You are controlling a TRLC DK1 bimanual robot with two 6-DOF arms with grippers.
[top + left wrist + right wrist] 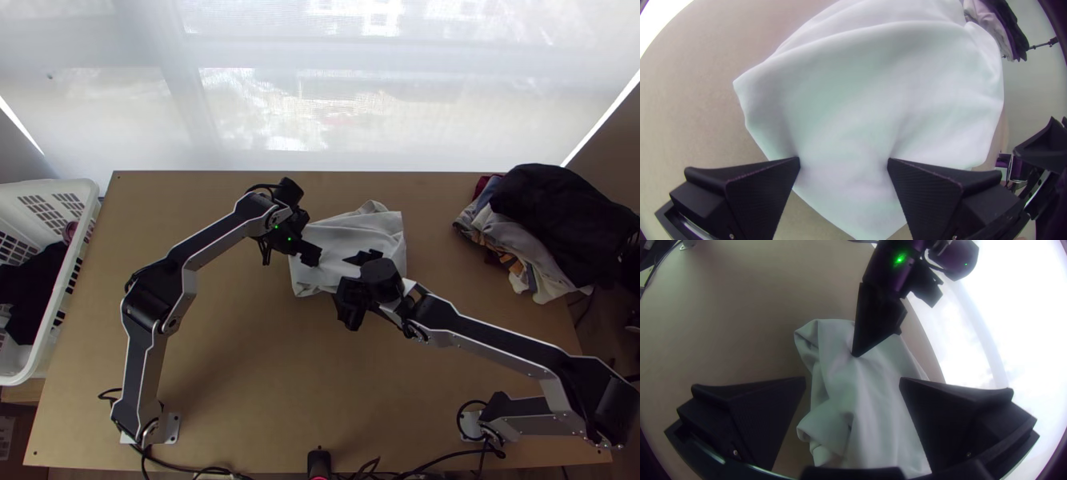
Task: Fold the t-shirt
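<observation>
The white t-shirt (pixel 352 240) lies bunched into a rough, rumpled patch at the table's middle, with loose folds at its far edge. My left gripper (pixel 290 258) is over the shirt's left side; in its wrist view the left gripper (pixel 843 162) is open, fingertips at the cloth (pixel 871 98) with a wide gap between them. Above the shirt's near right part is my right gripper (pixel 349 276), partly hidden by its own wrist. Seen from its wrist, the right gripper (pixel 852 380) is open too, and the shirt (pixel 880 418) shows between its fingers.
A pile of dark and light clothes (pixel 552 224) lies at the table's far right corner. A white basket (pixel 84 240) with dark cloth in it stands beyond the left edge. Bare tabletop (pixel 264 376) stretches between the arms' bases.
</observation>
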